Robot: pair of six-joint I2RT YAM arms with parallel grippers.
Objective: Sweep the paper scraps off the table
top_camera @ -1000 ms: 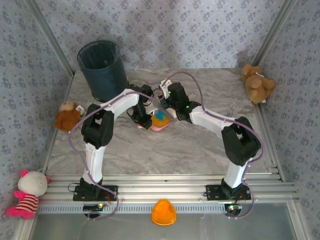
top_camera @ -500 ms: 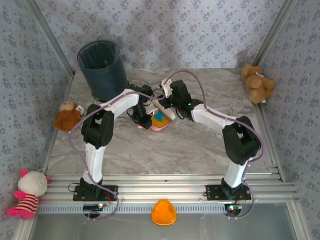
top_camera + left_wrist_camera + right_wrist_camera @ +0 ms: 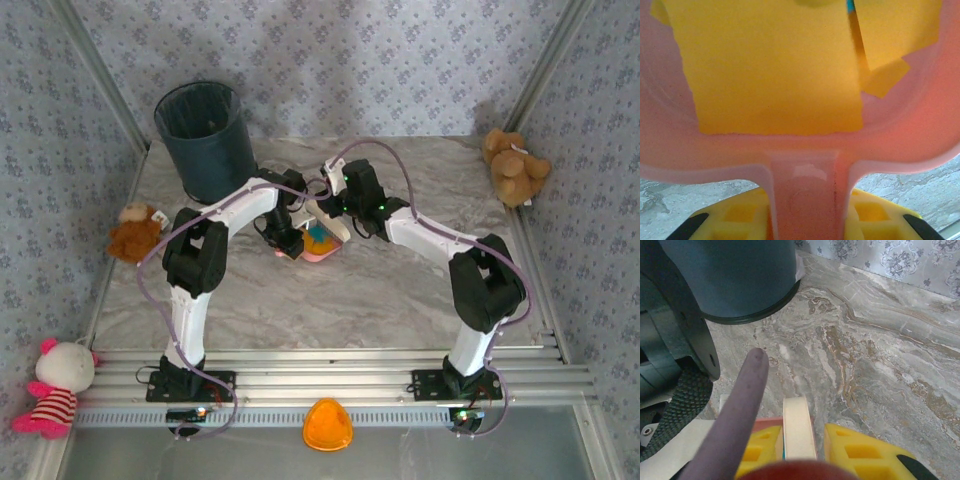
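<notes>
Pink dustpan (image 3: 322, 250): you have it in the middle of the surface (image 3: 400, 290), a little toward the far side, with its handle pointing left. From these views you cannot tell whether it rests on the marble or is lifted off it.
Left gripper (image 3: 287, 243): your yellow fingers are clamped on the dustpan's handle, one on each side of it, with the pan spreading out just beyond them in the left wrist view.
Paper scraps (image 3: 775, 65): they lie inside the dustpan. One broad orange-yellow piece covers most of the pan floor, smaller orange-yellow bits sit to its right, and a cyan sliver shows at the top edge.
Right gripper (image 3: 330, 208): it hangs just beyond the far side of the dustpan. Your yellow fingers are together on a cream strip (image 3: 799, 427) that stands upright between them.
Cable (image 3: 735, 425): a purple-grey length crosses close to the right wrist camera, left of the cream strip.
Dark bin (image 3: 205, 140): it stands upright at the far left of the surface, near the left arm's elbow.
Toys: a brown bear (image 3: 515, 165) sits at the far right edge, a brown plush (image 3: 135, 230) at the left edge, and a pink-and-white plush (image 3: 55, 385) at the near left.
Orange dome (image 3: 328, 425): it sits on the near rail between your two arm bases.
</notes>
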